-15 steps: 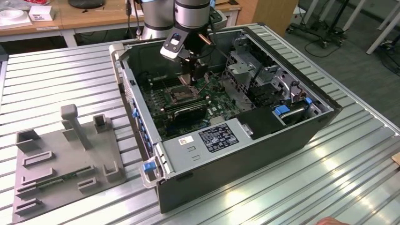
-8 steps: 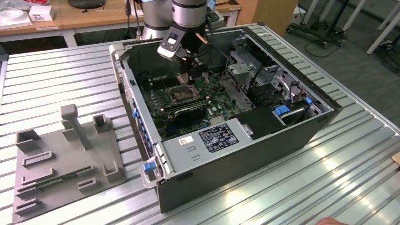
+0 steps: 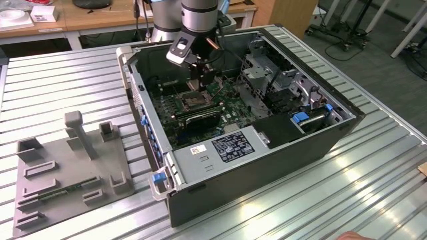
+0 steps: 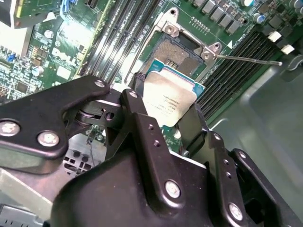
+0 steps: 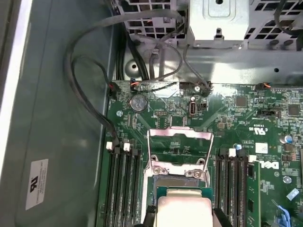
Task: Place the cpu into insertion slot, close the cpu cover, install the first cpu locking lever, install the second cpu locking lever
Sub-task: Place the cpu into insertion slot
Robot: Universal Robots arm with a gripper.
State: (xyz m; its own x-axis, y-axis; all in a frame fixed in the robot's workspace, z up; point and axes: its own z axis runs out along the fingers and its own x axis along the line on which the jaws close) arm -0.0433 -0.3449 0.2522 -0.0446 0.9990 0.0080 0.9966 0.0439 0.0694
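Showing the gripper (image 4: 166,103) clenched on the cpu (image 4: 168,94), its black fingers (image 4: 137,111) pressing two opposite edges of the chip. The cpu is held just over the insertion slot (image 4: 179,47), covering one side of it and not yet seated. The cpu cover (image 5: 180,134) stands swung open at the slot's opposite edge. The slot lies near the middle of the green motherboard (image 3: 230,102), inside the open computer case (image 3: 267,165).

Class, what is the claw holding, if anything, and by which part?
The claw holds the cpu by two opposite edges, near the insertion slot.
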